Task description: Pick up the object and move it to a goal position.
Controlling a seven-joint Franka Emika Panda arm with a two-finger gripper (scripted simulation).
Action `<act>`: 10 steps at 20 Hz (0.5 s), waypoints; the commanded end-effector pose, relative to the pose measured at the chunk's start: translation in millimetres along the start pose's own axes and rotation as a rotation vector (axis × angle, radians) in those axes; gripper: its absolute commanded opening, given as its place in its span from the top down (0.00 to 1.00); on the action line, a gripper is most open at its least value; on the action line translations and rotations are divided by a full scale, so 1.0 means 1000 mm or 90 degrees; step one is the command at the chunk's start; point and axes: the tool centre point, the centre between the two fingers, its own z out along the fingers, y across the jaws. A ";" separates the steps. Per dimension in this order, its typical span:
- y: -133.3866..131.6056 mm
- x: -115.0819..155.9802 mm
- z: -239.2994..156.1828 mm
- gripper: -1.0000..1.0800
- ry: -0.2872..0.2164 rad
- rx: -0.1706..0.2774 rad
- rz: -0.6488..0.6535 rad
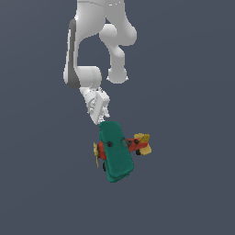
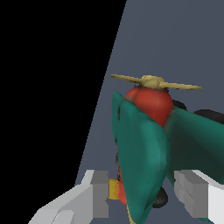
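Observation:
The toy biplane (image 1: 117, 151) has teal-green wings, a red body, a yellow propeller and a yellow tail. It rests on the ground just below the white arm's hand, with its upper wing facing the exterior view. My gripper (image 1: 104, 121) reaches down onto the end of the wings, and its fingertips are hidden behind them there. In the wrist view a wing end is in the gap in my gripper (image 2: 141, 194), with room left beside it. One finger (image 2: 98, 197) is in front of the yellow tail part and the other finger (image 2: 192, 192) is beside the wing. The gripper is open around the wing end.
The plain dark grey ground (image 1: 193, 193) surrounds the arm in the exterior view. A black area (image 2: 43, 87) covers one side of the wrist view, past a straight edge of the grey surface. No other objects show.

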 end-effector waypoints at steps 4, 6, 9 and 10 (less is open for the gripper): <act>0.000 0.000 0.000 0.38 0.001 0.000 -0.001; 0.003 -0.004 0.000 0.38 0.000 -0.004 -0.001; 0.006 -0.009 -0.001 0.38 -0.002 -0.009 -0.001; 0.006 -0.009 -0.001 0.38 -0.002 -0.010 -0.001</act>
